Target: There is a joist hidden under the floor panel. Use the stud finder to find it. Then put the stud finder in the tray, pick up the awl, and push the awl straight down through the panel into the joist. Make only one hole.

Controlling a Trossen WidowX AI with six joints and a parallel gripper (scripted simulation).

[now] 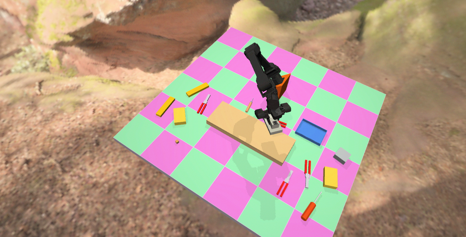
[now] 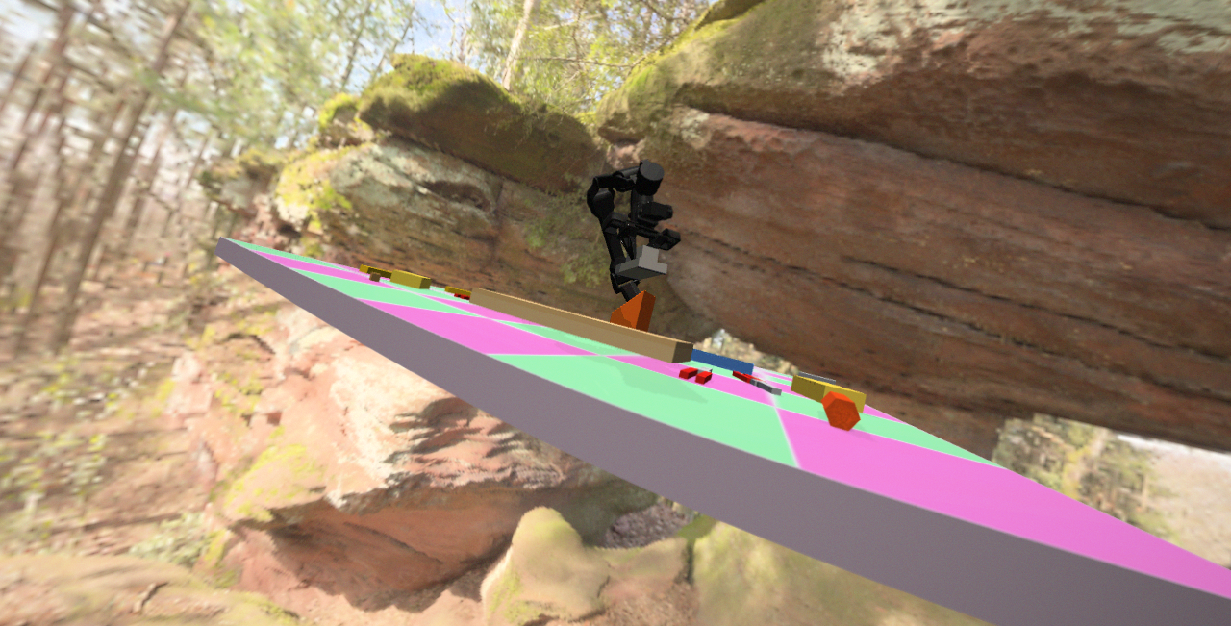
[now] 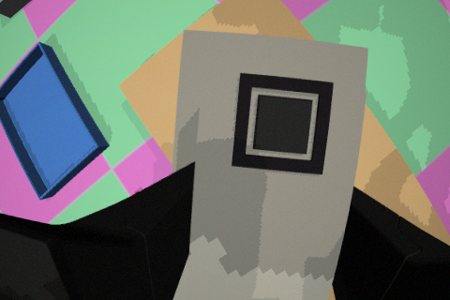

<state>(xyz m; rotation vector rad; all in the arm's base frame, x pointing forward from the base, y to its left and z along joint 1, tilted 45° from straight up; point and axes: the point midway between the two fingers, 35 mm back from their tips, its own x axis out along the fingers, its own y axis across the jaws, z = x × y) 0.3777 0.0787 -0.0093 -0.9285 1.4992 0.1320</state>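
Showing no readable text, labels, brands or numbers anywhere. Only sign: a dark square inside a pale frame and black border, sitting on the stud finder's [image 3: 269, 182] face, ahead of the gripper [image 3: 262, 257].

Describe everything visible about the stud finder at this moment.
The stud finder is a flat, pale grey rectangular block that looks like plastic, with a black square frame on its face enclosing a lighter border and a dark centre window. The gripper is shut on its rear end, a black finger on each long side. In the exterior view it hangs well above the tan floor panel, touching nothing else. From the top view it sits over the panel's end nearer the blue tray.
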